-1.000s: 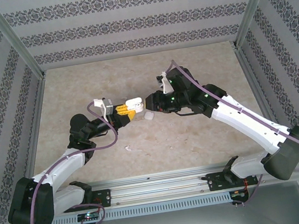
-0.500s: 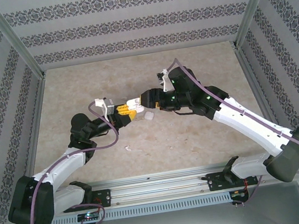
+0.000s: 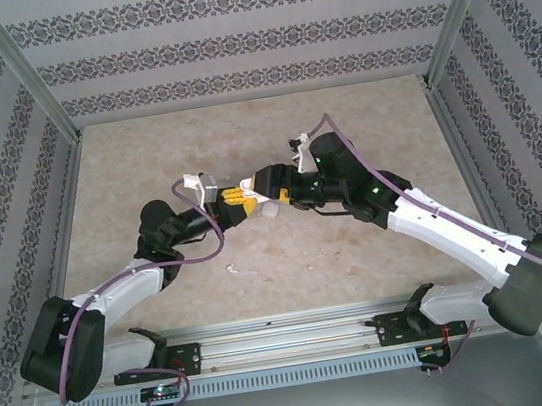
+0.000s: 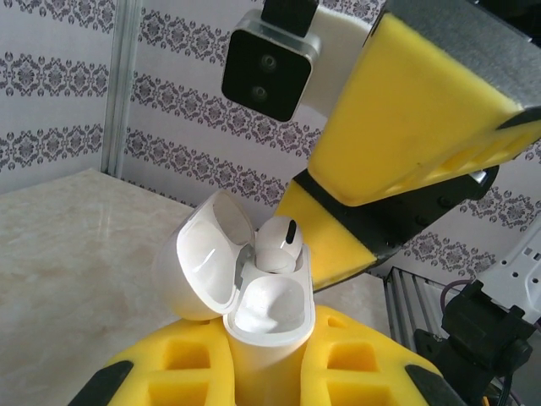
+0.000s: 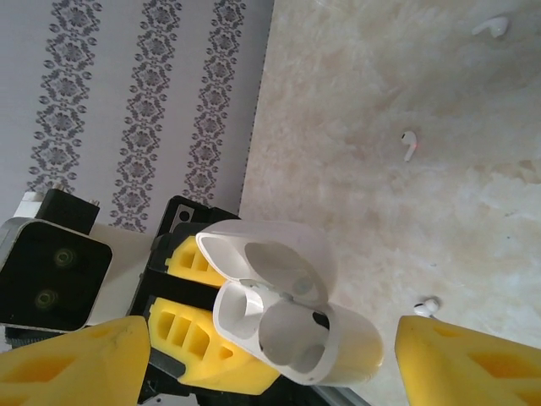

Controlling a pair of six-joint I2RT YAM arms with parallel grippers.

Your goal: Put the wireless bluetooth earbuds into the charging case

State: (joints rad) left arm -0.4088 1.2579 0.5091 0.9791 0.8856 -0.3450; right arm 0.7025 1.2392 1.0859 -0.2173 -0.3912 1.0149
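The marble table (image 3: 144, 160) takes up the middle of the overhead view, and both arms reach in from the bottom edge to meet near its centre. The left gripper (image 3: 234, 198) is clamped on the body of a white charging case (image 4: 269, 306), which stands upright between its yellow fingers (image 4: 355, 355) at the bottom centre of the left wrist view. The right gripper (image 3: 270, 181) faces it with its jaws spread wide, one yellow finger (image 5: 76, 364) in each lower corner of its own wrist view and the case between them, untouched.

The case's lid (image 4: 205, 262) is swung open to the left. One earbud (image 4: 279, 243) sits in the farther socket; the nearer socket is bare. A second case (image 3: 270, 210) lies on the table just below the grippers in the overhead view.

Three loose earbuds lie on the table in the right wrist view: one at upper right (image 5: 493, 27), one below it (image 5: 410, 145), one at lower right (image 5: 427, 305).
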